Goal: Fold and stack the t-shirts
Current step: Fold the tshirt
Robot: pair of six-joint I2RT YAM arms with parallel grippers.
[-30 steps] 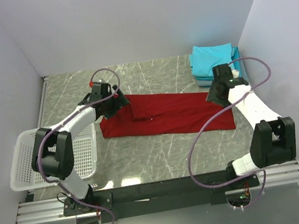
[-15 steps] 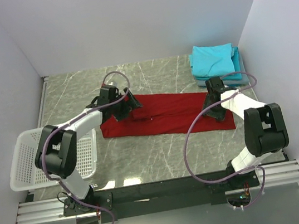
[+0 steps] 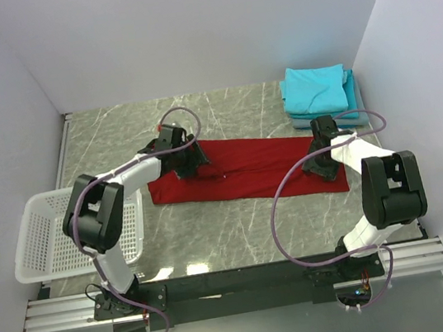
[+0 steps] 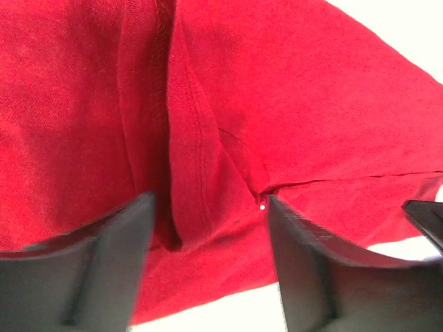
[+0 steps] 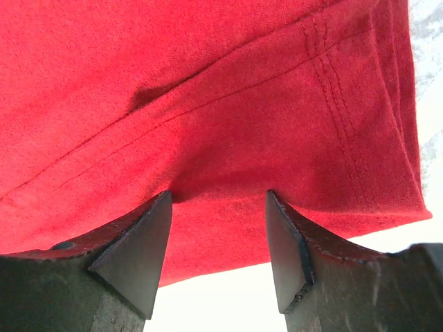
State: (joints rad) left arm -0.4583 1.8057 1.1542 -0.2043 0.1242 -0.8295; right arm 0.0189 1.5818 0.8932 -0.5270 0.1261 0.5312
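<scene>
A deep red t-shirt (image 3: 255, 169) lies as a long flat strip across the middle of the table. My left gripper (image 3: 194, 160) is down on its upper left part. In the left wrist view that gripper (image 4: 208, 228) stands open astride a raised fold of the red cloth (image 4: 201, 138), near the hem. My right gripper (image 3: 319, 166) is down on the shirt's right end. Seen from the right wrist, it (image 5: 218, 207) is open, both fingertips pressing the red cloth (image 5: 208, 83) just inside its edge. Folded turquoise t-shirts (image 3: 315, 85) sit stacked at the back right.
A white lattice basket (image 3: 29, 245) stands at the left edge beside the left arm. Grey walls close in the table on the left, back and right. The folded stack lies just behind the right gripper. Purple cables loop off both arms.
The left gripper slid right along the shirt's upper edge and its jaws narrowed somewhat. The right gripper came down from beside the stack onto the shirt's right end.
</scene>
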